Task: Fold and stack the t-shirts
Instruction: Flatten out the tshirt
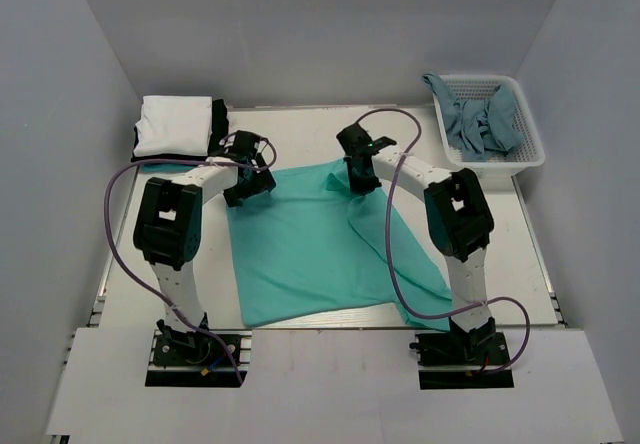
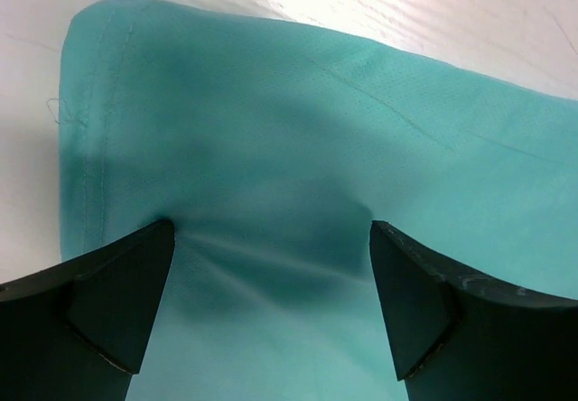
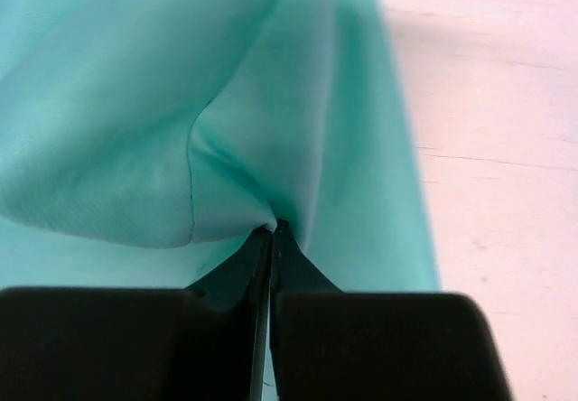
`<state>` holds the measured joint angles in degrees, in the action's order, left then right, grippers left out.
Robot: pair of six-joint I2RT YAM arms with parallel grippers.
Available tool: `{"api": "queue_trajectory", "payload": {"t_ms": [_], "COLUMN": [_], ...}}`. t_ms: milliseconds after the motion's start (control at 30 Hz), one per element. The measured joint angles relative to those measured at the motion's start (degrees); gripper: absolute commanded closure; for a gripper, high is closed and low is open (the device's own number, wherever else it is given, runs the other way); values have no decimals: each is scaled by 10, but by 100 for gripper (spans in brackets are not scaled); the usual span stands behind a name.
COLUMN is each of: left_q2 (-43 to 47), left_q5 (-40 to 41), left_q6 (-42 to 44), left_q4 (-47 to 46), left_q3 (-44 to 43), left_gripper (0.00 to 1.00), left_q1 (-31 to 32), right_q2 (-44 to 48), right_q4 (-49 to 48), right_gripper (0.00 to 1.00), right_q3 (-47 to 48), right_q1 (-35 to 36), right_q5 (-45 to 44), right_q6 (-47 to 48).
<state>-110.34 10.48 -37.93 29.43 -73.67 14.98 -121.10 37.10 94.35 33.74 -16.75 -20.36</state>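
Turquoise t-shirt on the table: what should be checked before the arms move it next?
1. Right claw gripping the turquoise t-shirt: ok, shut on a pinch of cloth.
2. Left claw gripping: not ok, open over a hemmed corner.
3. Shirt lying flat: not ok, its right side is bunched.
4. Folded stack out of the way: ok, at the far left corner, apart from the shirt.
5. Cloth layers under left claw: cannot tell.
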Motion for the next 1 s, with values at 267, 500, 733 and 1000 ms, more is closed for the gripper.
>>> {"api": "queue_trajectory", "payload": {"t_ms": [267, 500, 733, 1000], "left_q2": [-20, -37, -40, -71], "left_q5": [44, 77, 74, 55], "left_q6": [20, 50, 97, 166], "left_q4": [8, 16, -3, -3], "left_q3": [-23, -41, -45, -94], "left_gripper": [0, 0, 0, 0], "left_q1": [-3, -17, -41, -47], "right_q2": [38, 50, 47, 47], "right_q4": [-18, -16, 1, 18], "right_gripper": [100, 100, 75, 47], "right_q3": [-13, -23, -5, 92], "right_q1": [-40, -100, -202, -204], "right_q5": [23, 12, -15, 4], "right_q6": [27, 62, 78, 122]}}
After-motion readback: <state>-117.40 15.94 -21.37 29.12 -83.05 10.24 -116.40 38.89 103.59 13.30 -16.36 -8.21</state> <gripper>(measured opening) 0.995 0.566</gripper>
